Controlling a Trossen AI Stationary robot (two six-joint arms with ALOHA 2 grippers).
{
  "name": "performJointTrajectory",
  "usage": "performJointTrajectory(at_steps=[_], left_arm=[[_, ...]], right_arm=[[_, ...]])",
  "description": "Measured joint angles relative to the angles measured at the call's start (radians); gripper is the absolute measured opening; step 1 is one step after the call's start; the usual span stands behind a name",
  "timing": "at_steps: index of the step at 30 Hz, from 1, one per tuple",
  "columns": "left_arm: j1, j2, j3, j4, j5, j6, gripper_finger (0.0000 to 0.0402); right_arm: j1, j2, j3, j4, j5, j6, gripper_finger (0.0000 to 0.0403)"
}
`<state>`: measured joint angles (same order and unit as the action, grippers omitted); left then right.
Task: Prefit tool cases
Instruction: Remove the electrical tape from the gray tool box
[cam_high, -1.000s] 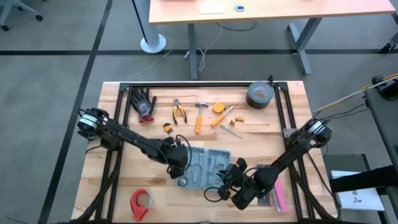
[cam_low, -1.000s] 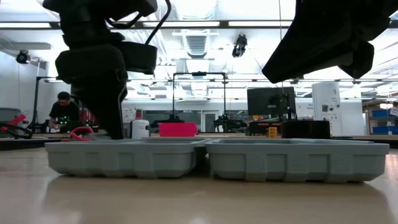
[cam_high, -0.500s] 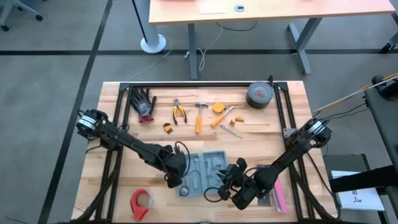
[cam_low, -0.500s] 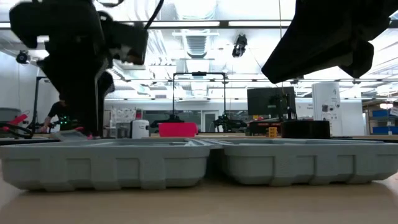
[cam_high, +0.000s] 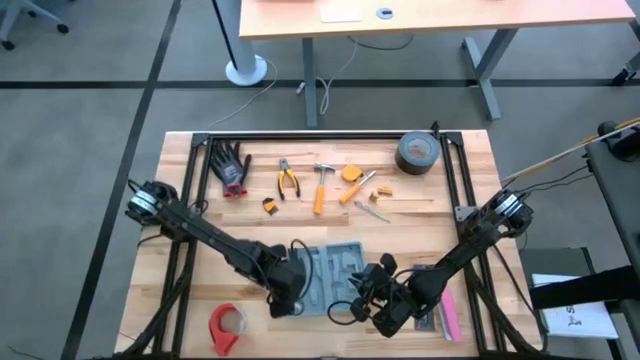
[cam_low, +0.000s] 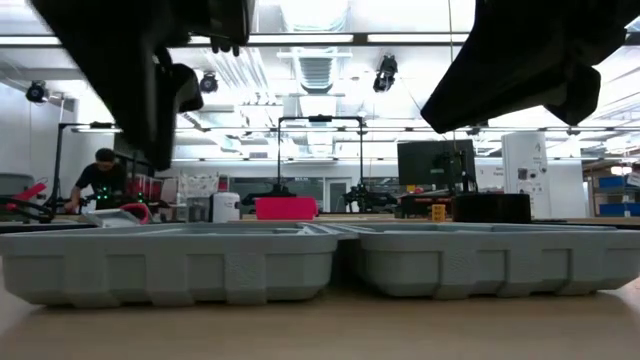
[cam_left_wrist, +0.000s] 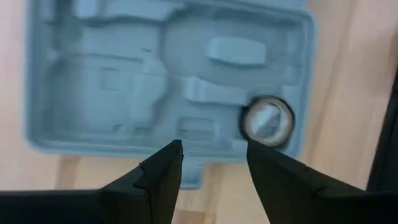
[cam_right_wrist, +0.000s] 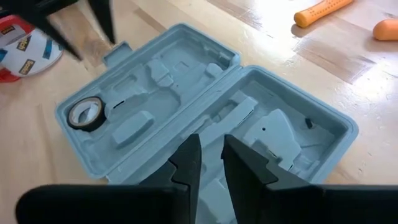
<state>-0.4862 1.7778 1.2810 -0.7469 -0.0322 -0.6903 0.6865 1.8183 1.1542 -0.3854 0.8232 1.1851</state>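
Tabletop, tool case half-hidden

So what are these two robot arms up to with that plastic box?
An open blue-grey tool case lies on the wooden table, with a small roll of tape in one slot. The left gripper hovers over the case's edge with fingers apart, holding nothing. The right gripper waits above the other side, empty.

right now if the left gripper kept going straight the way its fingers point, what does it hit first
Probably the near edge of the open tool case, about where its small handle tab sticks out. The left gripper is open and empty above that rim, with the black tape roll in the tray just beyond; its height above the case is unclear.
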Motion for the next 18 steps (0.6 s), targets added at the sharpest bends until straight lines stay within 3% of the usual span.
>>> performJointTrajectory(at_steps=[10,18], left_arm=[[-0.042,0.151,0.131,-0.046,0.021,0.019,0.0181],[-0.042,0.184,0.166,-0.057,0.019,0.053,0.0169]], right_arm=[[0.0,0.0,0.0,0.001,0.015,-0.011,0.0063],[0.0,0.0,0.0,0.001,0.015,-0.017,0.0046]])
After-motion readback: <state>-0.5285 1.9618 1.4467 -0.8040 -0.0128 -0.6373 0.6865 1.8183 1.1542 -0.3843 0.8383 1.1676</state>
